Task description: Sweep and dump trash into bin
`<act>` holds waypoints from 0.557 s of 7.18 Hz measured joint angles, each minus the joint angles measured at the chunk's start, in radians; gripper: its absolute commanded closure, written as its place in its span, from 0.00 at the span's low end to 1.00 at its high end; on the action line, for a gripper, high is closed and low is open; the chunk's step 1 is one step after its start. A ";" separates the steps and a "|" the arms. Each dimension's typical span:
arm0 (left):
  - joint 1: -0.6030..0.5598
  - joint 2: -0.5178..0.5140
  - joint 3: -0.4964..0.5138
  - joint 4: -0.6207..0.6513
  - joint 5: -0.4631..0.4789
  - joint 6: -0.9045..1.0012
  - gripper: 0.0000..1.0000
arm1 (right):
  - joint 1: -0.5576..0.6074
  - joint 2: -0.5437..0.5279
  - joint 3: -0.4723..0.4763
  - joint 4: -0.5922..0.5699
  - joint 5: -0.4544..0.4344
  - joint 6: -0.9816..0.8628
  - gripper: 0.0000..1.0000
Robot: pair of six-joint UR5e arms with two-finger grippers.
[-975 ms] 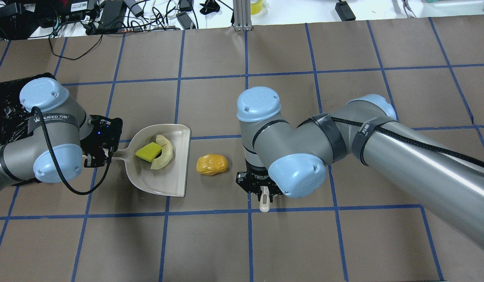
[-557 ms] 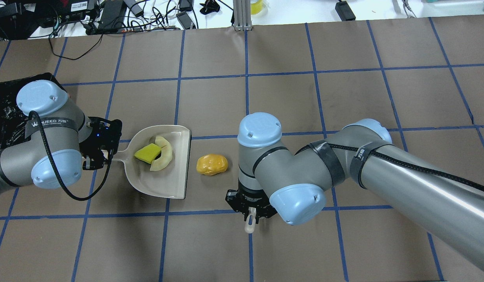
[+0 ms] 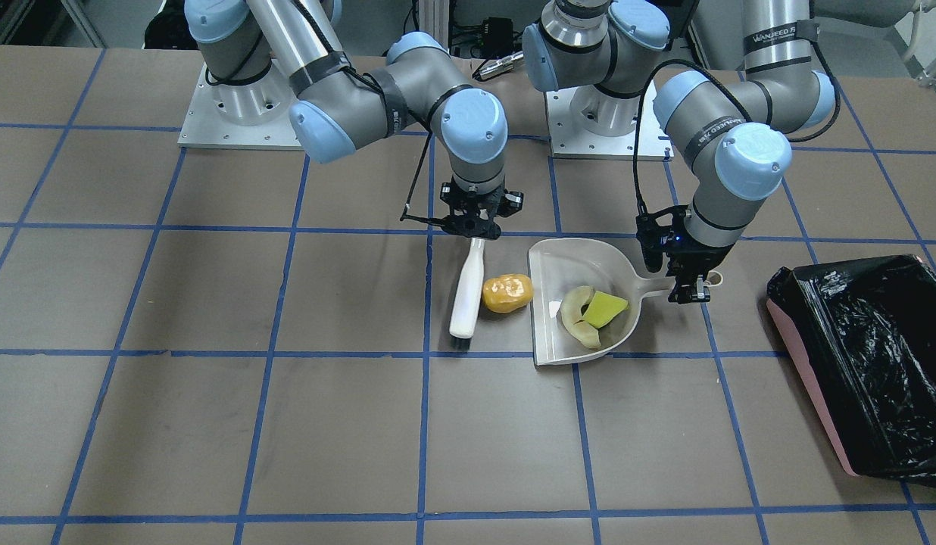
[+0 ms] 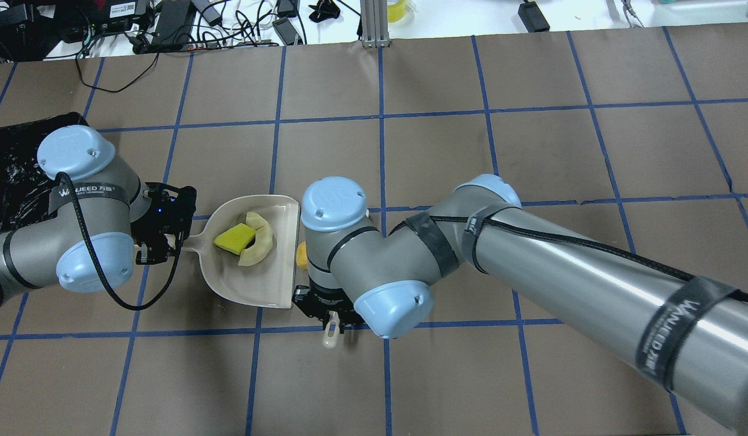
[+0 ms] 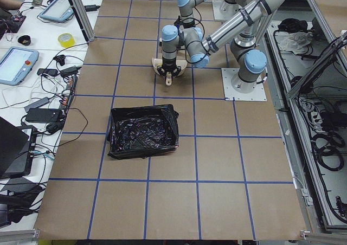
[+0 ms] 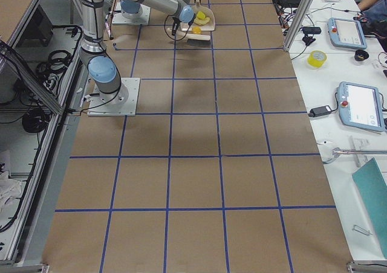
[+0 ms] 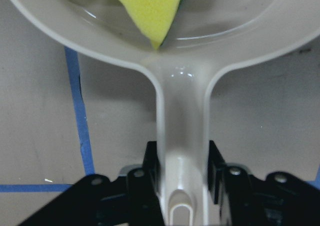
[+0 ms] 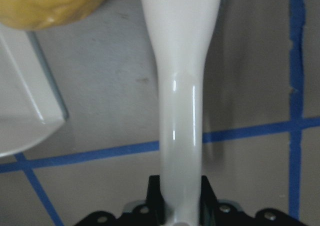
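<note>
Trash lies in two places: the orange lump [image 3: 507, 293] sits on the worktop [image 3: 286, 424], just beside the brush [image 3: 468, 291] and near the dustpan [image 3: 570, 261] lip. The pale slice [image 3: 576, 318] and sponge wedge [image 3: 606, 309] rest inside the dustpan. The left gripper [image 3: 689, 289] has its fingers clamped on the dustpan handle, and the right gripper [image 3: 475, 229] has its fingers clamped on the brush handle. The bin [image 3: 869, 348] stands well apart.

Overhead and front cameras are facing each other over the dustpan [image 4: 247, 284]; end cameras are watching distantly, wrist cameras seemingly close.
</note>
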 measured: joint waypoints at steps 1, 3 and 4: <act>-0.001 0.000 0.000 0.000 0.000 -0.002 0.95 | 0.017 0.057 -0.085 0.002 0.006 0.007 1.00; -0.001 0.000 0.000 0.000 0.000 -0.003 0.95 | 0.039 0.131 -0.231 0.013 0.050 0.009 1.00; -0.001 0.001 0.002 0.000 -0.001 -0.002 0.95 | 0.042 0.153 -0.280 0.035 0.068 0.001 1.00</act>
